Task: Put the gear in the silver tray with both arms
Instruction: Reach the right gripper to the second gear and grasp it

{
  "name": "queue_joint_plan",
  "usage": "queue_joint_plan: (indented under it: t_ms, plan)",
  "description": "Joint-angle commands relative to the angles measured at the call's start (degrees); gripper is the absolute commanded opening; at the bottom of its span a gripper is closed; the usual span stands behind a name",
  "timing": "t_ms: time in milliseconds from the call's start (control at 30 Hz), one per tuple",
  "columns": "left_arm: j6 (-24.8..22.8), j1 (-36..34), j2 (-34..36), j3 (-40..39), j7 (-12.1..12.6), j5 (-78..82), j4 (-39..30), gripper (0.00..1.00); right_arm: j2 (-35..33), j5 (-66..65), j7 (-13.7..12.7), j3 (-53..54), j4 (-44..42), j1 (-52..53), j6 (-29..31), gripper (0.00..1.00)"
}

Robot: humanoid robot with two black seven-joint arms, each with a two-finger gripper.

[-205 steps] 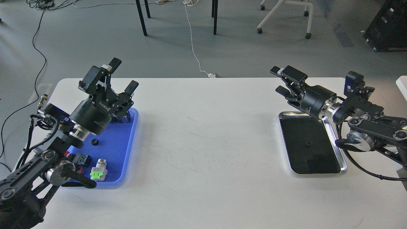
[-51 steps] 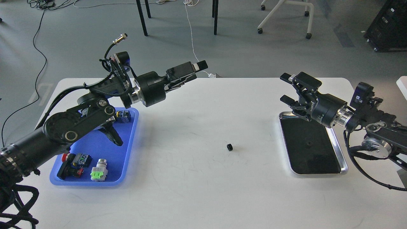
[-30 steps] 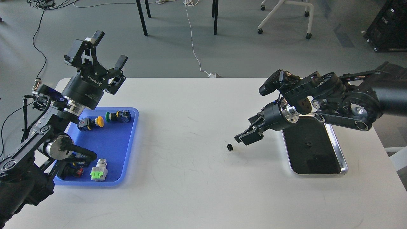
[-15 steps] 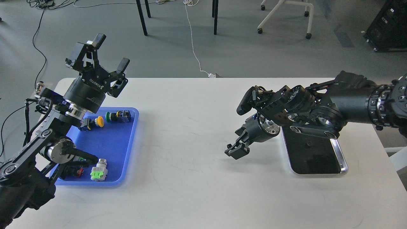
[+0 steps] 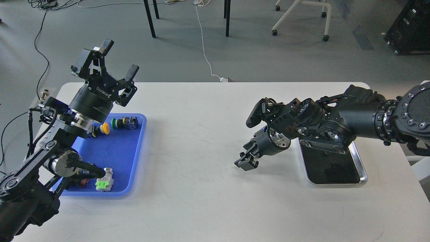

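Note:
My right gripper [image 5: 244, 162] points down at the table's middle, fingertips at the surface where the small black gear lay. The gear is hidden under its fingers. I cannot tell whether the fingers are closed on it. The silver tray [image 5: 362, 169] lies just right of that gripper, with the right arm reaching over its far end. My left gripper [image 5: 121, 57] is open and empty. It is raised and points up and away, above the back left of the blue tray.
The blue plastic tray [image 5: 141, 134] at the left holds a yellow button [image 5: 105, 128], a green button [image 5: 116, 123] and a grey-and-green part [image 5: 104, 182]. Chair and table legs stand on the floor beyond the far edge.
The left arm set the gear on the table's middle and drew back over the blue tray. The right arm swung left from the silver tray and came down over the gear, hiding it.

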Motion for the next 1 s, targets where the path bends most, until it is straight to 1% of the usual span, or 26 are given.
queue_joint_plan:
  t_ms: [0, 200, 367, 801, 968]
  plan:
    - [0.0, 0.3, 0.0, 0.0, 0.0, 0.0, 0.0, 0.98, 0.2, 0.0, 0.0, 0.0, -0.5, -0.7, -0.8, 0.69]
    - [0.0, 0.4, 0.0, 0.0, 0.0, 0.0, 0.0, 0.98, 0.2, 0.0, 0.0, 0.0, -0.5, -0.9, -1.1, 0.59]
    - [0.0, 0.5, -0.1, -0.1, 0.0, 0.0, 0.0, 0.98, 0.3, 0.0, 0.0, 0.0, -0.6, -0.9, -1.1, 0.43]
    - [0.0, 0.5, 0.0, -0.1, 0.0, 0.0, 0.0, 0.98, 0.4, -0.1, 0.0, -0.6, -0.5, -0.8, -1.0, 0.23]
    - [0.0, 0.5, 0.0, -0.1, 0.0, 0.0, 0.0, 0.98, 0.4, 0.0, 0.0, -0.5, -0.5, -0.8, -1.0, 0.23]
